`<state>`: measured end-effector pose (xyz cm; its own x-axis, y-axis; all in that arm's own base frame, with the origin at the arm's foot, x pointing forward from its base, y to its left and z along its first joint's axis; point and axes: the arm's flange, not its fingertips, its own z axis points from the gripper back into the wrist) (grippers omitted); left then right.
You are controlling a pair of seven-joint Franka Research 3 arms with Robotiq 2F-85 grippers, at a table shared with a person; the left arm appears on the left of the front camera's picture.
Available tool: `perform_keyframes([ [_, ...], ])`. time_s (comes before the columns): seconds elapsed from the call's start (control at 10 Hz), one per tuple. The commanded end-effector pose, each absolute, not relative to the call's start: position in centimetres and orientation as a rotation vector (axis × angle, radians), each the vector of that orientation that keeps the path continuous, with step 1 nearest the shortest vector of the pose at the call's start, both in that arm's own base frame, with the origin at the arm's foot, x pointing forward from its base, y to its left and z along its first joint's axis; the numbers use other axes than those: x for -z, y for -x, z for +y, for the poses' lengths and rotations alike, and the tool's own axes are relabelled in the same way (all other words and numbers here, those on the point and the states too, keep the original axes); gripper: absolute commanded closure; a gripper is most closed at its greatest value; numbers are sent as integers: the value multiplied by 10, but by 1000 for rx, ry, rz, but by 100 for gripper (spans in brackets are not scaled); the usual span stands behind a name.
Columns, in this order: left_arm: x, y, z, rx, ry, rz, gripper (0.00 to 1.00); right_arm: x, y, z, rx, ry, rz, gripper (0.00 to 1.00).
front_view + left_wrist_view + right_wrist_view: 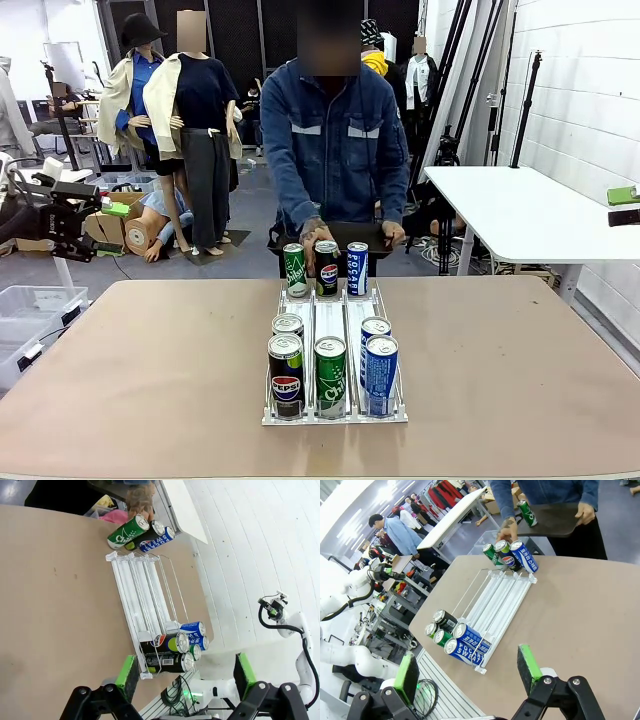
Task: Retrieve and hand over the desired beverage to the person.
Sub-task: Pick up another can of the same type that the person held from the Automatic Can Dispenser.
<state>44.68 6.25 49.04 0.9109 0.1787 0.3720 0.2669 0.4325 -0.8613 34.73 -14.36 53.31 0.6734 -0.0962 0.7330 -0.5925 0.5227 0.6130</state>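
Both arms' ends, the left gripper (pixel 185 672) and the right gripper (pixel 467 672), stand wide open and empty, raised over the tabletop (pixel 150 380), well apart from the rack (pixel 335 312). Far across, the person (pixel 335 140) reaches one hand (pixel 313 232) down onto the three far cans (pixel 327 268).

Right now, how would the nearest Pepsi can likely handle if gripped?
The Pepsi can stands upright, tall and narrow, so a high push may tip it. Its glossy round wall looks slippery. The rack rails probably block sideways sliding.
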Motion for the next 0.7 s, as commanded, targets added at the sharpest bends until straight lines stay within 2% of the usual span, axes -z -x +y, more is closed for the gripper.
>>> perform_keyframes([
  [0.0, -492, -447, 63, 40, 1134, -444, 0, -534, -349, -143, -344, -1014, -819, 0],
  [0.6, -492, -447, 63, 40, 1134, -444, 0, -534, -349, -143, -344, -1014, -819, 0],
])
